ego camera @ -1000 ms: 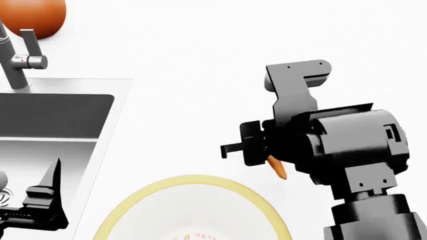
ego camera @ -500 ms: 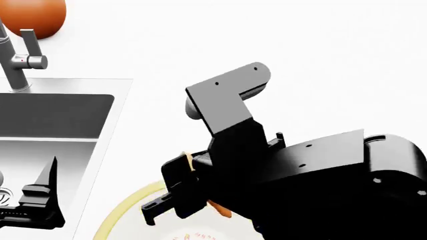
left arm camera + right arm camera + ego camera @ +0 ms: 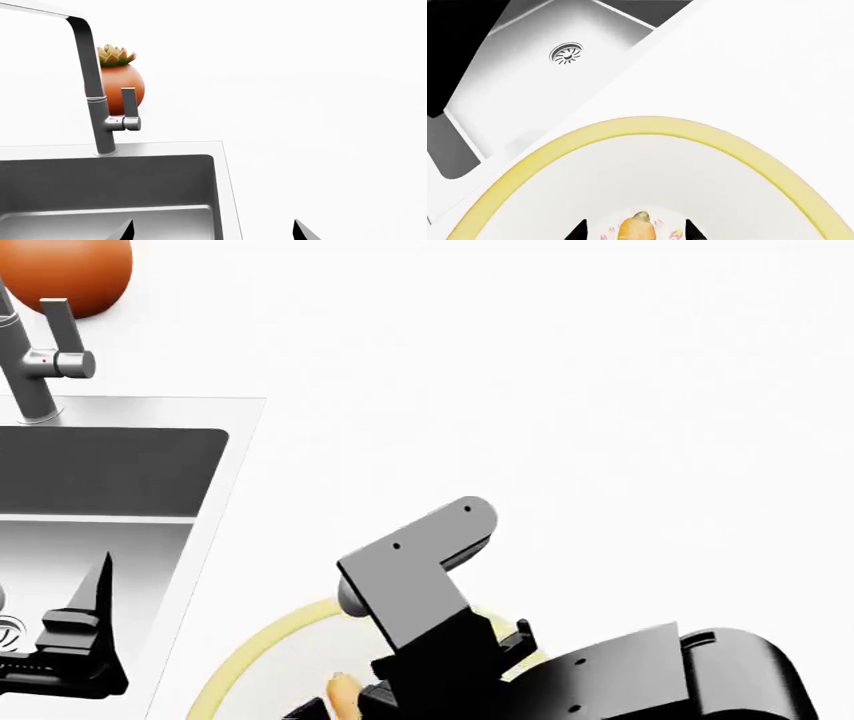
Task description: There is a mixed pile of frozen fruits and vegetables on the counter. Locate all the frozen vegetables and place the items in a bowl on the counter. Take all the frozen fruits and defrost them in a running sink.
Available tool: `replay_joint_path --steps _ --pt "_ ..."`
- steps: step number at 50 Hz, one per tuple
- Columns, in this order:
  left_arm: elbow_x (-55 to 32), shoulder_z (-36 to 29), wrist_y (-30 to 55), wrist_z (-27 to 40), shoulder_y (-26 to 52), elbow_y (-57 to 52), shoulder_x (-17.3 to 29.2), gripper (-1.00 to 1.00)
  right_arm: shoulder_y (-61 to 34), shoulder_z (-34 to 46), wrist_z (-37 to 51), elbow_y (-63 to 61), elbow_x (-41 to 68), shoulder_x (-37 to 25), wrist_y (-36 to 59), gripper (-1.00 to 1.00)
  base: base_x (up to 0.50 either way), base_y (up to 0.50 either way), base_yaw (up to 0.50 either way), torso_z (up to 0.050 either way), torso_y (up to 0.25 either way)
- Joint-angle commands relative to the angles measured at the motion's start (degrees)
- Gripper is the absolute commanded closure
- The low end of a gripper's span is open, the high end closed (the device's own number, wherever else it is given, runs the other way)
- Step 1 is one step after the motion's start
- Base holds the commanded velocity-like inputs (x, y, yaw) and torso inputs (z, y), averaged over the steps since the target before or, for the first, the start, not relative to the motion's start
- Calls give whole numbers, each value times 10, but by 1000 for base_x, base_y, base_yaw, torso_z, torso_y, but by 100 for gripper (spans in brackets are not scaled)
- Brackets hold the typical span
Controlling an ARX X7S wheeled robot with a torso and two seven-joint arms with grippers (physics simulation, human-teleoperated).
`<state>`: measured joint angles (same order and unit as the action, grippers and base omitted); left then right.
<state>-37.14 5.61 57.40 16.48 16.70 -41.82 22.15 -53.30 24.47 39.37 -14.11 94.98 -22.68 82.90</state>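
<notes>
**Carrot now over the bowl, not yet let go**

The carrot (image 3: 636, 230) sits between the right claw (image 3: 636, 229) tips, directly above the white middle of the bowl (image 3: 647, 125); in the head view its orange end (image 3: 343, 695) peeks out at the bottom edge, inside the yellow rim (image 3: 274, 640). A second ago the right arm was out over bare bench (image 3: 601, 390) to the right of the bowl, carrot hanging below it; half a second ago it had swung across the rim; now it is lower and nearer the robot, centred over the dish. Judgement: carry is done, the release is what's left for this vegetable. The right claw looks pinched on the carrot (only the two dark tips show, flanking it closely).

The left claw (image 3: 212, 231) hangs over the sink (image 3: 107, 190) by its right wall, same place in all three head shots, tips spread wide with nothing between them.

Counts, from what shows:
- carrot: 1
- bowl: 1
- sink: 1, with 1 drain (image 3: 567, 54) and 1 faucet (image 3: 93, 100)
- potted succulent (image 3: 117, 80): 1, behind the faucet
- eggplant, pomegranate, pear: 0 clearly in view (whereabouts can't be told)

No water seen running from the faucet.
</notes>
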Motion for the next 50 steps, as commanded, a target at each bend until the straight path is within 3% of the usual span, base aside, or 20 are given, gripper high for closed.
replay_joint_path --steps 1,7,14,22,28,39,45,50 --pt "-2 -1 -3 2 -1 0 2 -100 11 5 19 -20 22 -6 -15 -100 0 0 0 0 0" --pt "-3 -2 -3 4 -1 -1 3 -100 -11 1 71 -40 78 -17 -27 -100 0 0 0 0 0" --pt "-7 1 -3 4 0 1 4 -100 7 -46 32 -96 17 -35 -60 -100 0 0 0 0 0" --pt "-4 -4 -7 7 1 3 4 -100 93 -128 -36 -213 -128 -85 -152 -100 0 0 0 0 0" --pt "-6 -4 -6 8 -2 0 7 -100 204 -165 -94 -266 -337 -119 -288 -100 0 0 0 0 0" --pt "6 -21 -19 6 -7 3 9 -100 281 -246 -35 -304 -341 -167 -308 -100 0 0 0 0 0" --pt "7 -22 -21 7 -6 6 12 -100 363 -305 -44 -310 -362 -171 -361 -100 0 0 0 0 0" --pt "-11 -3 5 23 1 -9 13 -100 375 -318 -72 -312 -356 -182 -376 -100 0 0 0 0 0"
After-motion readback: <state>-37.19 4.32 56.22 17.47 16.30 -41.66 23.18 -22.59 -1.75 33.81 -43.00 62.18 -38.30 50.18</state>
